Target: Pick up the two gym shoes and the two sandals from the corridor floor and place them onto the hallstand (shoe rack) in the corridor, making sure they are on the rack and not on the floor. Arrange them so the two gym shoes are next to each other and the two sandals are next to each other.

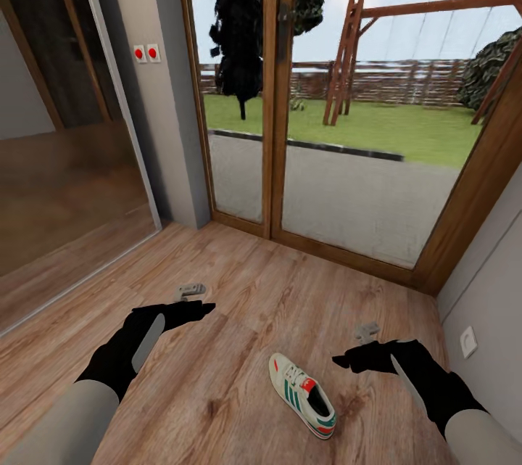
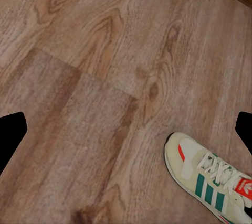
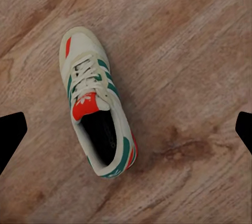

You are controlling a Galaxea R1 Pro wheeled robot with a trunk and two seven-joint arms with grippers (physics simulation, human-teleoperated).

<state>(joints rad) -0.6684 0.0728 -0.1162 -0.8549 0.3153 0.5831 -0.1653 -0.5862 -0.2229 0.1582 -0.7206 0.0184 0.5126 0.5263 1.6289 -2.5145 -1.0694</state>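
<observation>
White gym shoe (image 1: 302, 394), one, wooden floor (image 1: 217, 378), two open claws

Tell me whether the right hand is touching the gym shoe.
Apart. The head view shows bare floor between the right hand and the gym shoe.

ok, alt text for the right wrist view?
One gym shoe lies upright on the wood floor, white with green stripes and a red-orange tongue patch, opening facing the camera. The right gripper's dark fingertips sit at both frame edges, spread wide and clear of the shoe.
</observation>
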